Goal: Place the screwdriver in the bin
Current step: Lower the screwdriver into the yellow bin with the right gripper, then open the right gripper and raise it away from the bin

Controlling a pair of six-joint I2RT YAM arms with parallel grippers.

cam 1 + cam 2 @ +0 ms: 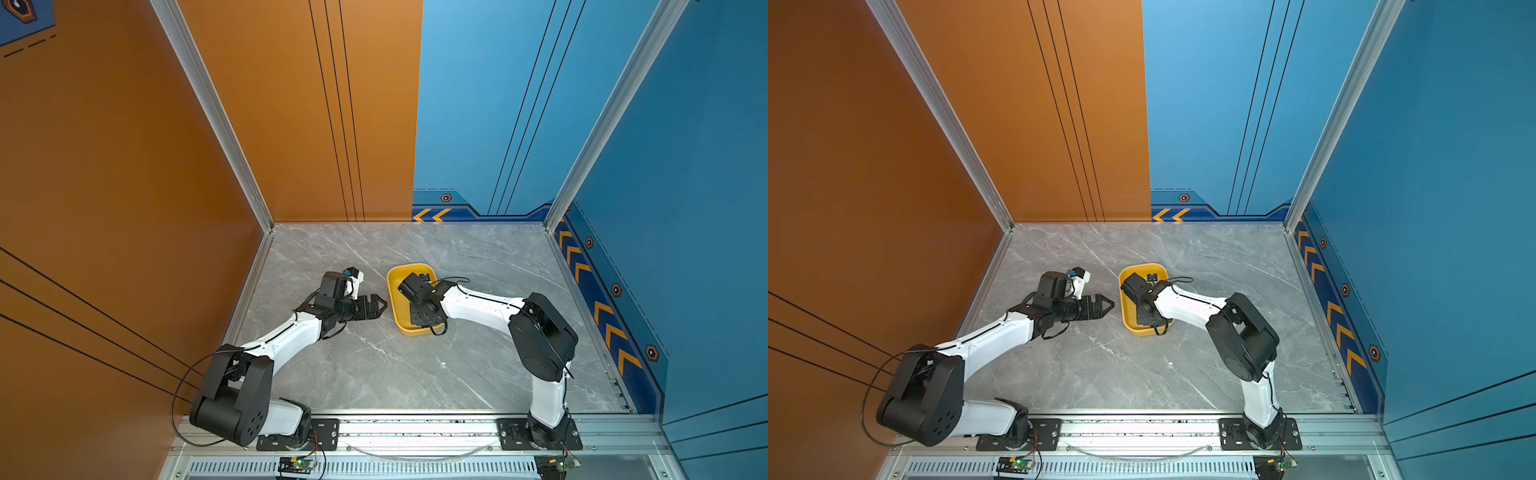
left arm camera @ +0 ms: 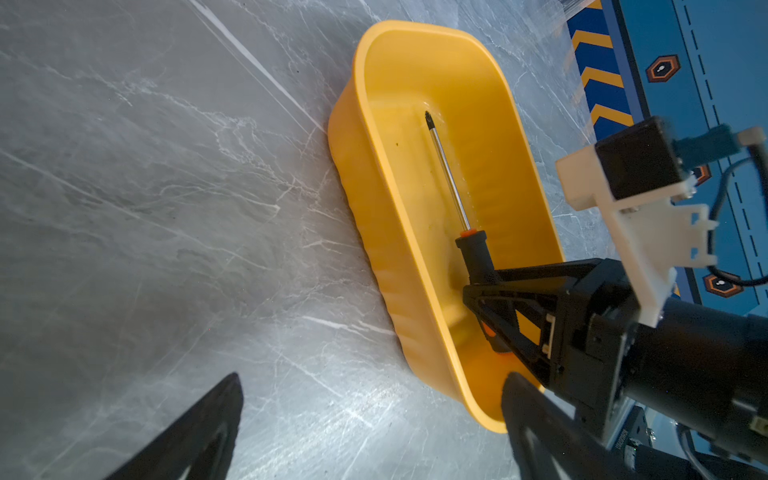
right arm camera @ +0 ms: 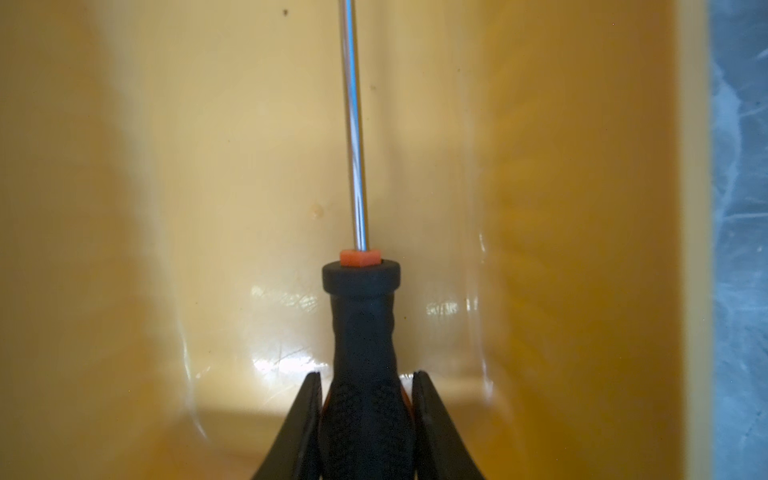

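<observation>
– Seeing the screwdriver (image 2: 446, 174) inside the bin (image 2: 357, 208), shaft along the floor, tip close to the far end wall. Right jaws clamped on its black handle (image 3: 363, 332).
– Resting or hanging?
– Cannot tell. Handle end may be raised. If so, a release likely drops it and it rattles or rolls.
– Fit?
– Tight lengthwise. Orange cap (image 2: 487, 331) could ride up the near wall if set too far back.
– Other risks?
– Lifting before letting go drags it back over the rim. A sideways exit could shove the bin across the tabletop (image 1: 374, 374).
– Left side?
– Left jaws spread wide, empty, hovering just beside the bin. Any drift bumps it.
</observation>
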